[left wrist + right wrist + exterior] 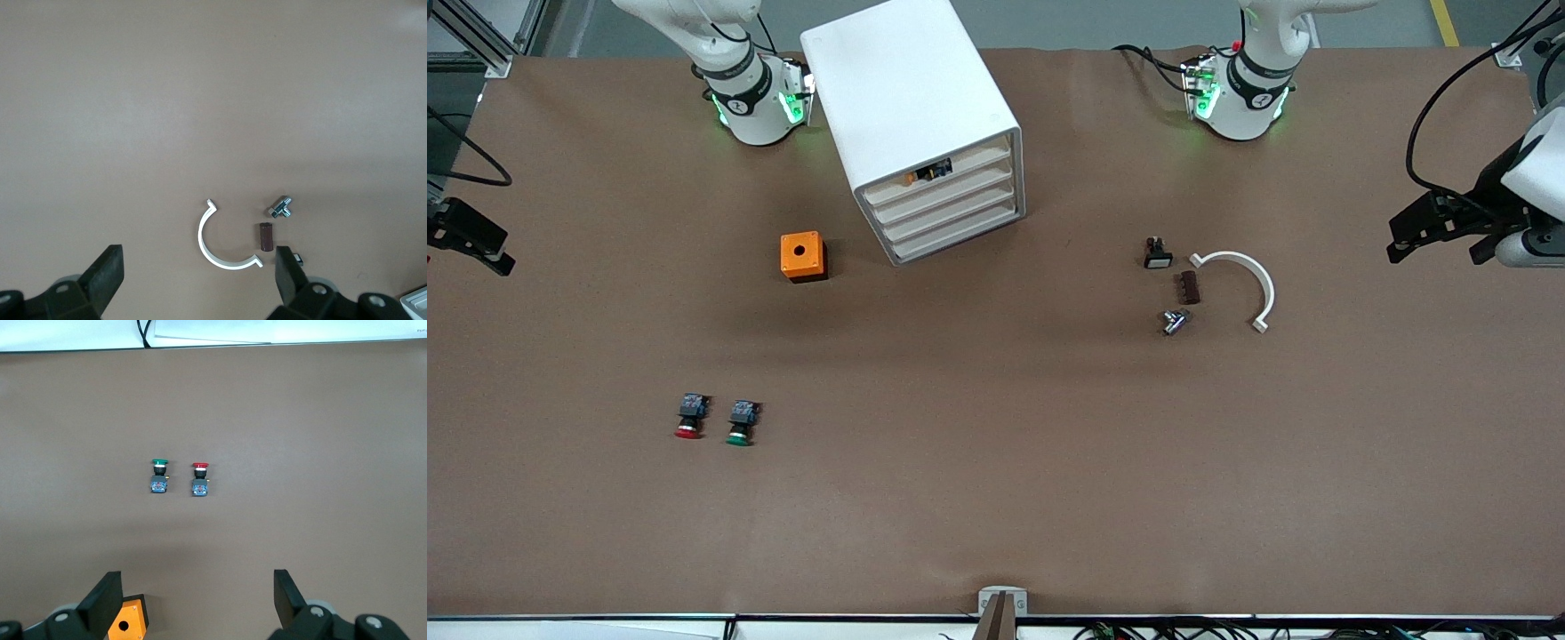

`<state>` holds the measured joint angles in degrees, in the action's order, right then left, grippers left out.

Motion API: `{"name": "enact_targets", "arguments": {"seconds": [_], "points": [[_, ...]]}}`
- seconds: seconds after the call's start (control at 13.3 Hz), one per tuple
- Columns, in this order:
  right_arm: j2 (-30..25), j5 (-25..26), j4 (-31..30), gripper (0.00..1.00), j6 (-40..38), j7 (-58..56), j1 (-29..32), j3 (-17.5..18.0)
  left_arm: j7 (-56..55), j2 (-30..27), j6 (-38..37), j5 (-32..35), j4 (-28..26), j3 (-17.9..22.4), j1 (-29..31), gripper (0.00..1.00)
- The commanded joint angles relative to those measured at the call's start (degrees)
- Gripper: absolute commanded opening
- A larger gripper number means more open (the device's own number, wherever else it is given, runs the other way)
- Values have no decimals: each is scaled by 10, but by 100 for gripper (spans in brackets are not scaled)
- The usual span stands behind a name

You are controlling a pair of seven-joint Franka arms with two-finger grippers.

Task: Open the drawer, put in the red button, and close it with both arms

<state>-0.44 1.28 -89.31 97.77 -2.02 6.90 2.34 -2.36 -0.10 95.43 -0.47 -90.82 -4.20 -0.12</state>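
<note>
The white cabinet [911,98] stands between the two arm bases. Its top drawer [960,164], with the dark notch, sits flush with the three plain ones. The red button [688,416] lies on its side near the front camera, toward the right arm's end, beside a green one [741,422]. Both show in the right wrist view, red [200,479] and green [159,476]. My right gripper [476,238] hangs open and empty over the table's end, and shows open in its wrist view [196,587]. My left gripper [1432,227] hangs open and empty over the other end, also open in its wrist view [198,257].
An orange box with a hole [802,256] sits beside the cabinet. Toward the left arm's end lie a white C-shaped clip [1240,284], a brown block [1188,287], a metal part [1174,321] and a small black-and-white part [1158,253].
</note>
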Motion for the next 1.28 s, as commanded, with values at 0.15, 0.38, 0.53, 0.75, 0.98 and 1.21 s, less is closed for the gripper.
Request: {"name": "enact_targets", "arguments": {"seconds": [0.15, 0.38, 0.53, 0.75, 0.98, 1.21], "points": [[-2, -11, 3, 100, 0, 0, 13, 7, -5, 4, -11, 6, 12, -3, 2, 100], [-1, -14, 3, 100, 2, 0, 14, 7, -5, 5, -11, 5, 12, -3, 5, 100], [0, -15, 2, 100, 2, -1, 14, 6, -8, 12, -11, 5, 9, -2, 7, 100], [30, -14, 2, 100, 3, -3, 2, 8, -12, 40, -17, 5, 0, -3, 2, 100], [83, -15, 2, 100, 29, -1, 2, 8, -39, 78, -19, 5, -2, -16, -5, 100], [144, -15, 2, 100, 51, -1, 7, 8, -101, 120, -19, 6, -2, -68, -5, 100]]}}
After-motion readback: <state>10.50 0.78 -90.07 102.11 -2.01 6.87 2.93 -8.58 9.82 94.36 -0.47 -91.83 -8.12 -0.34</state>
